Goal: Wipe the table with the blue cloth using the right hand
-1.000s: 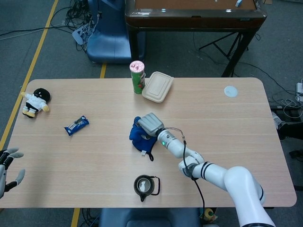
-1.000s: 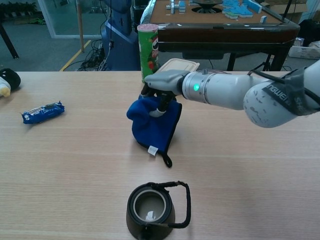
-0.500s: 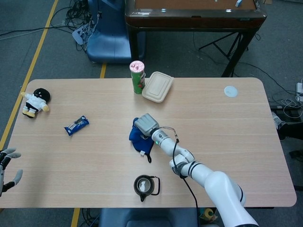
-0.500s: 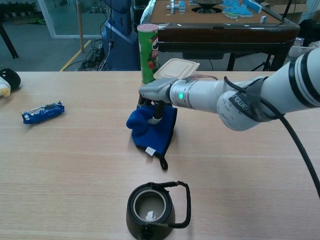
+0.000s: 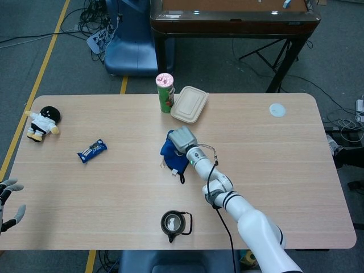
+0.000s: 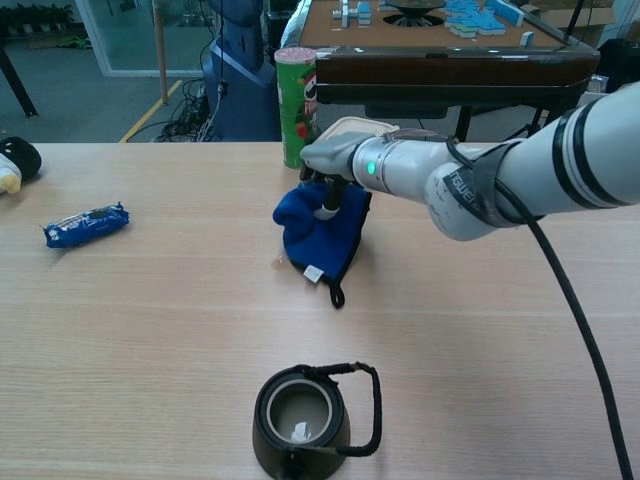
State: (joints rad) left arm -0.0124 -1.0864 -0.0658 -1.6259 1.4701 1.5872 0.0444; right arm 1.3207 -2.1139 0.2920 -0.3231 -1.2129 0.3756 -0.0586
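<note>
The blue cloth (image 6: 322, 231) is lying bunched on the worktop (image 6: 150, 320), just in front of the green can (image 6: 296, 90) and the lidded container (image 5: 189, 104) — the right hand (image 6: 333, 160) is pressing down on its top edge, fingers curled into the fabric, probably so the cloth drags along with the palm. The kettle (image 6: 305, 412) is sitting well apart, nearer the robot. The left hand (image 5: 8, 200) is idling at the worktop's edge, fingers apart, holding nothing.

The blue cloth (image 6: 322, 230) — bunched, white tag and dark loop at its near edge — lies mid-table under the right hand (image 6: 330, 157), just before the green can.
</note>
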